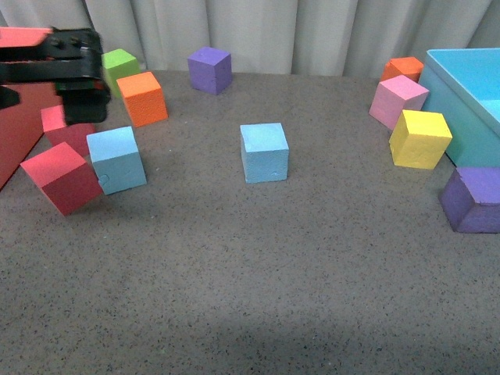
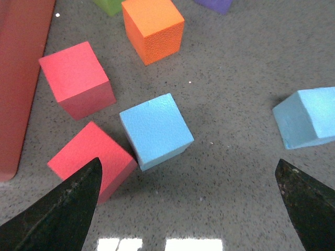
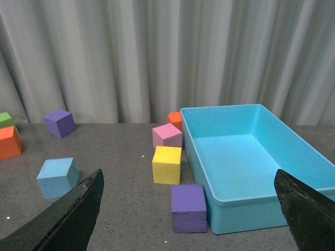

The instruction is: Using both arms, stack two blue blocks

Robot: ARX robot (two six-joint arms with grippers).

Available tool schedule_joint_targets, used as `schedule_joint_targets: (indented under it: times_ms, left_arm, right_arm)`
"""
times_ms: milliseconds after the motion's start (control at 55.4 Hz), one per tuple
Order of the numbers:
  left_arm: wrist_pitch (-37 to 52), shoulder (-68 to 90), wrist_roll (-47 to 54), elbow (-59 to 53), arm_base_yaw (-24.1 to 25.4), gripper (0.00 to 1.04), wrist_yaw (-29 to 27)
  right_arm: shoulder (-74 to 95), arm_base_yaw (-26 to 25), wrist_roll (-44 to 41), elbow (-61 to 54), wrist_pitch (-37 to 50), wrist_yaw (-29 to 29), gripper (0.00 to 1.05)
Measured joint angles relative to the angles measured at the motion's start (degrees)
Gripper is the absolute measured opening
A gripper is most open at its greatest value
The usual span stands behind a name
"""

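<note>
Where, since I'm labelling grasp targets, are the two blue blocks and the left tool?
Left blue block (image 1: 117,168): front view, on its front face.
Middle blue block (image 1: 265,160): front view, on its front face.
Left tool (image 2: 187,161): left wrist view, midway between its fingertips.

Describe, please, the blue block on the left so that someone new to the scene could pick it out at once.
Start at the big red board at the far left. Just beside it, the blue block touches the nearer red cube and sits in front of an orange cube. Unlike the other blue block, alone in the middle, it has close neighbours.
</note>
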Motion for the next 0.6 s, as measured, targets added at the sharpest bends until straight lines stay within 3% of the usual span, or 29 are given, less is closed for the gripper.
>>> schedule_joint_targets:
  times_ms: [271,596]
  left_arm:
    - [-11.3,17.2,-3.5,18.5,-1.2,0.98,-3.2]
    - [-19.4,25.6,-6.8,27.4,-1.1,0.98,-5.7]
  right_arm:
    - [0.0,0.0,0.0,0.0,0.0,0.0,0.95]
    - [0.0,0.0,0.0,0.0,0.0,0.0,0.95]
